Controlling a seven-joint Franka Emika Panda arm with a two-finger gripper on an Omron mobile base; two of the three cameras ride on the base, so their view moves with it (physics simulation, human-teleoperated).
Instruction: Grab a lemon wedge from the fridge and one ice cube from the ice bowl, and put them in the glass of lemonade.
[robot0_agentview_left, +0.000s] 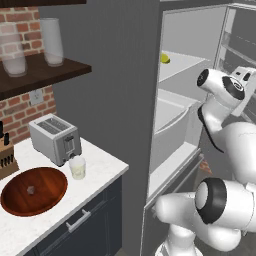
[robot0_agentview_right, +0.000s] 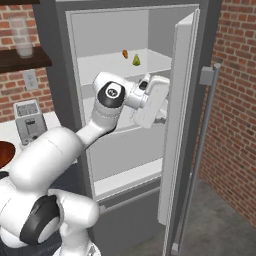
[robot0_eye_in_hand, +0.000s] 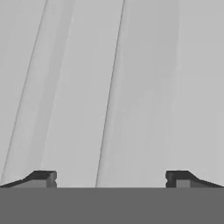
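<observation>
The fridge (robot0_agentview_right: 65, 60) stands open, its door (robot0_agentview_right: 180, 125) swung out to the right. On its upper white shelf lies the small yellow-green lemon wedge (robot0_agentview_right: 135, 60) (robot0_agentview_left: 165, 58), beside an orange lump (robot0_agentview_right: 125, 53). My gripper (robot0_eye_in_hand: 111, 179) is open with nothing between its fingertips (robot0_eye_in_hand: 43, 178), facing a pale grey ribbed surface close up. My hand (robot0_agentview_right: 152, 100) hangs below the shelf, in front of the fridge, next to the door's inner side. On the counter, the glass of lemonade (robot0_agentview_left: 77, 167) stands by the ice bowl (robot0_agentview_left: 50, 197), which holds an ice cube (robot0_agentview_left: 31, 189).
A toaster (robot0_agentview_left: 55, 137) sits behind the glass and a knife block (robot0_agentview_left: 6, 155) stands at the counter's left. Tall frosted jars (robot0_agentview_left: 52, 40) stand on a dark wall shelf. A brick wall (robot0_agentview_right: 235, 100) runs to the right of the open door.
</observation>
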